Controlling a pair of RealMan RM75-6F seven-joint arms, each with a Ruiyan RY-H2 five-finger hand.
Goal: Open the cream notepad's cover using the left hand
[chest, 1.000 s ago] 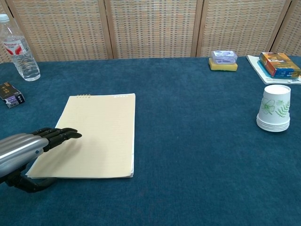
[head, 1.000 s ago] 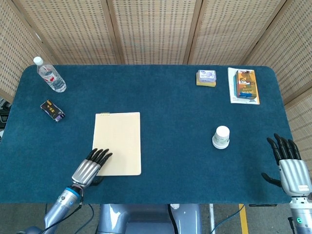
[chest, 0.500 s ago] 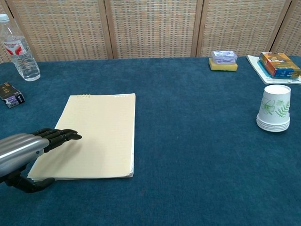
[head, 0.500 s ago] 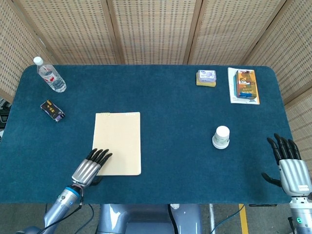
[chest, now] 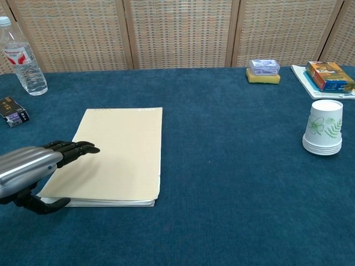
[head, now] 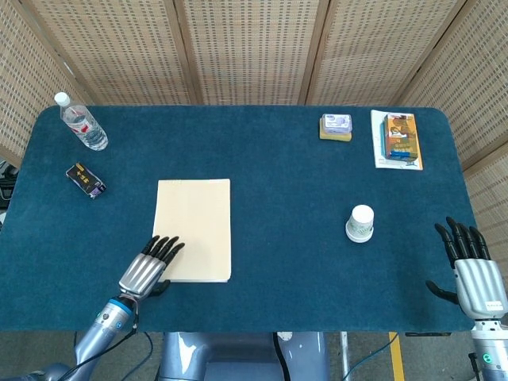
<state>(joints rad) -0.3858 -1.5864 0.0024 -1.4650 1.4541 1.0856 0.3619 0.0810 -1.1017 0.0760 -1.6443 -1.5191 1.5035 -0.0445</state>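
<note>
Chest view shows your left hand [chest: 39,166] has begun lifting the cream notepad's cover [chest: 119,152] at the near-left corner, fingers on top, thumb beneath; white pages now show underneath. Your right hand [head: 475,266] rests spread, empty.

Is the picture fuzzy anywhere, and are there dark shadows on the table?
Head view: sharp and evenly lit, only a faint shadow beside the left hand. Chest view: the left hand looks a bit soft up close, with a soft shadow on the cream notepad; no glare.
</note>
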